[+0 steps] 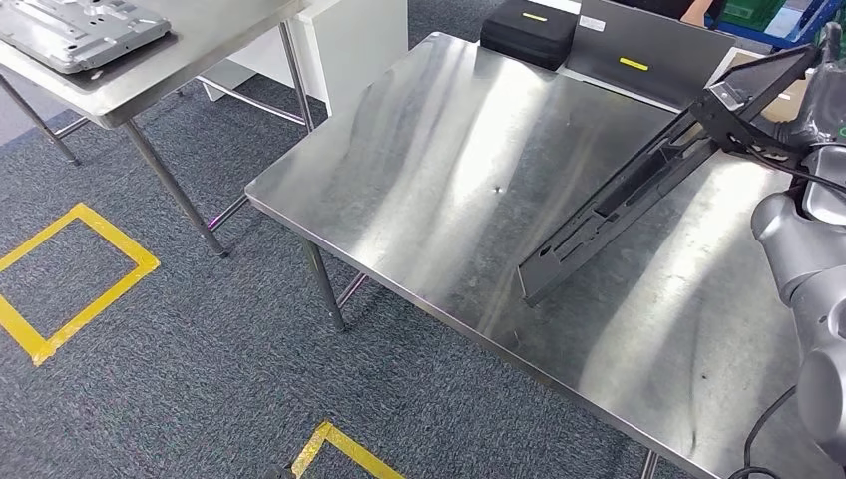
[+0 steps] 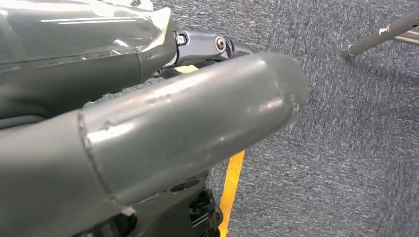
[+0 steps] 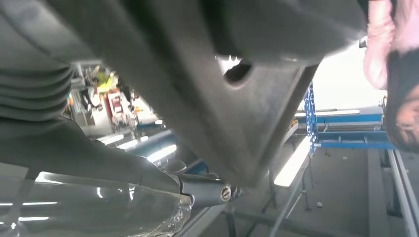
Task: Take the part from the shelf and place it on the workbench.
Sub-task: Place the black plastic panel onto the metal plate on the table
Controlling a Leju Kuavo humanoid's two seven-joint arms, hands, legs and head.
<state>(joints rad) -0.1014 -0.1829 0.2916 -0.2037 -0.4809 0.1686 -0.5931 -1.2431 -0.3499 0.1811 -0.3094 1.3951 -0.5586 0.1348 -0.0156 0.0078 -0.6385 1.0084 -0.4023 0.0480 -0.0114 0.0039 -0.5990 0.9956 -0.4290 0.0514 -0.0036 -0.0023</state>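
Note:
The part is a long dark metal frame, tilted steeply. Its lower end rests on the steel workbench near the middle, and its upper end rises to the far right. There my right hand grips it, with the silver arm coming up along the bench's right side. In the right wrist view the dark part, with a hole in it, lies close against my right hand. My left hand hangs over the carpet, thumb stretched out, holding nothing.
A second steel table at the upper left carries a grey metal plate. A black case and a grey panel lie at the workbench's far edge. Yellow floor markings cross the carpet. A person stands near.

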